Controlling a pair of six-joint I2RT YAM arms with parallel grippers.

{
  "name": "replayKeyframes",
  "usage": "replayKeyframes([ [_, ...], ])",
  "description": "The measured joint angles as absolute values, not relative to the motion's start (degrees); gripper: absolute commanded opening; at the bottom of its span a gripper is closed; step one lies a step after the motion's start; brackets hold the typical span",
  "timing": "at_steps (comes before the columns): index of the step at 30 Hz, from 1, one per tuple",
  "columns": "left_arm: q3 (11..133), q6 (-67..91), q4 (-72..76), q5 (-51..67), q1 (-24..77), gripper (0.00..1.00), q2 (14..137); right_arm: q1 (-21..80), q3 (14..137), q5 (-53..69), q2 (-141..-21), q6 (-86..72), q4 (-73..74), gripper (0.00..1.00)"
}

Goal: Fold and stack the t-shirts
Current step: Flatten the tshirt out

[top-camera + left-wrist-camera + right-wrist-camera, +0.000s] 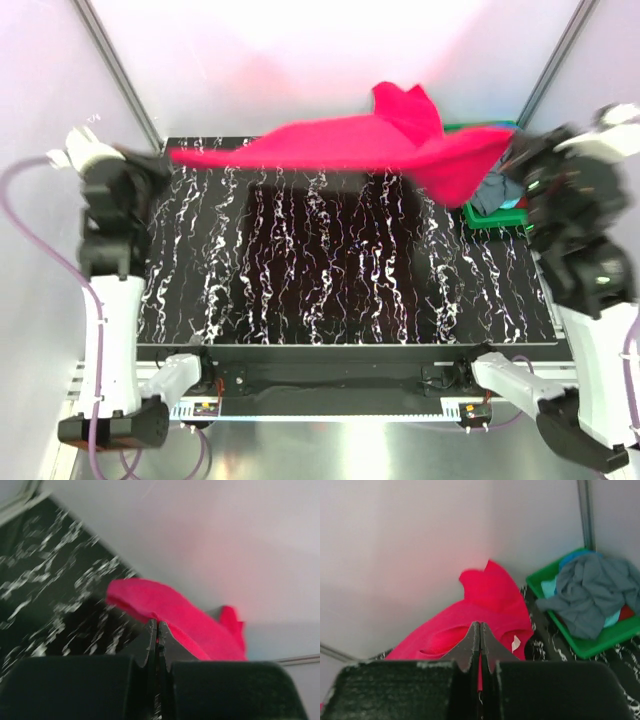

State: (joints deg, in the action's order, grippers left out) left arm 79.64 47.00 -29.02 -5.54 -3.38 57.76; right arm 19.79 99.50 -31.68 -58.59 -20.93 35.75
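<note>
Two ends of the magenta t-shirt [350,148] are pinched, one by each arm. From above I see it pulled out like a banner over the far part of the worktop [300,290], and the shadow beneath suggests it is clear of the surface. The left claw [168,157] sits at its left tip and the right claw [513,150] at its right end, near the green bin [500,222] in the far right corner. I judge the spread is meant to open the cloth for laying flat.

On the left wrist camera the jaws are clenched with a sliver of magenta between them.

On the right wrist camera the jaws are likewise clamped on magenta cloth. Beyond them, the grey-blue t-shirt [590,595] and teal t-shirt [549,587] lie crumpled in the bin, not yet folded.
</note>
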Motion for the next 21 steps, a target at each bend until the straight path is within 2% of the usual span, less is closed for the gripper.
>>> replayKeyframes([
  [5,55.81,45.91,-26.59,-6.48,-3.38,0.00,51.27,19.81,69.32,-26.87,-48.80,-28.23,35.31,0.00],
  [9,42.24,46.22,-26.61,-5.78,-3.40,0.00,46.35,19.81,53.21,-23.20,-42.00,-35.03,40.16,0.00],
  [15,29.58,48.10,-28.38,-6.79,-3.40,0.00,43.00,19.79,42.98,-19.70,-30.22,-47.59,49.82,0.00],
  [21,27.05,50.74,-30.11,-9.80,-3.40,0.00,46.81,19.79,36.42,-16.21,-30.59,-57.19,54.26,0.00],
])
